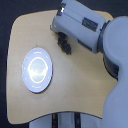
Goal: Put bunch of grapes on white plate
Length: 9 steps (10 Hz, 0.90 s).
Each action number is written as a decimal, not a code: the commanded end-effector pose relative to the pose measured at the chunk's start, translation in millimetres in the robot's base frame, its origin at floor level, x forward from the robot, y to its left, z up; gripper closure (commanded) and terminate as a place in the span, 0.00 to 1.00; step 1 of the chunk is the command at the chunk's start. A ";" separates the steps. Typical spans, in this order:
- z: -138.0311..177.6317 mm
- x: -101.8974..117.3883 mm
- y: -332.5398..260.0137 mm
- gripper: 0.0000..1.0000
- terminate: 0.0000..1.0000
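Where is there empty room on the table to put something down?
The white plate is bare, and so is the wooden table between the plate and the exterior view's right edge, plus the strip above the plate. It is crowded at the top, where the gripper meets the bunch of grapes.

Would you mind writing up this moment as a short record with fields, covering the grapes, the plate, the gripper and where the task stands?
surface: wooden table, light tan top
bunch of grapes: dark cluster on the table, partly hidden under the arm
white plate: round, glossy, nothing on it, toward the exterior view's left
gripper: over the upper end of the grapes; fingers hidden by the grey housing, so open or shut cannot be told
grapes versus plate: apart, bare table between them
task status: grapes not yet on the plate
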 end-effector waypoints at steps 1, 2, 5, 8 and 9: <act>5.4 4.2 -16.2 1.00 0.00; 6.8 2.9 -18.2 1.00 0.00; 4.9 1.1 -17.7 1.00 0.00; 7.4 3.2 -15.1 1.00 0.00; 7.9 3.6 -14.8 1.00 0.00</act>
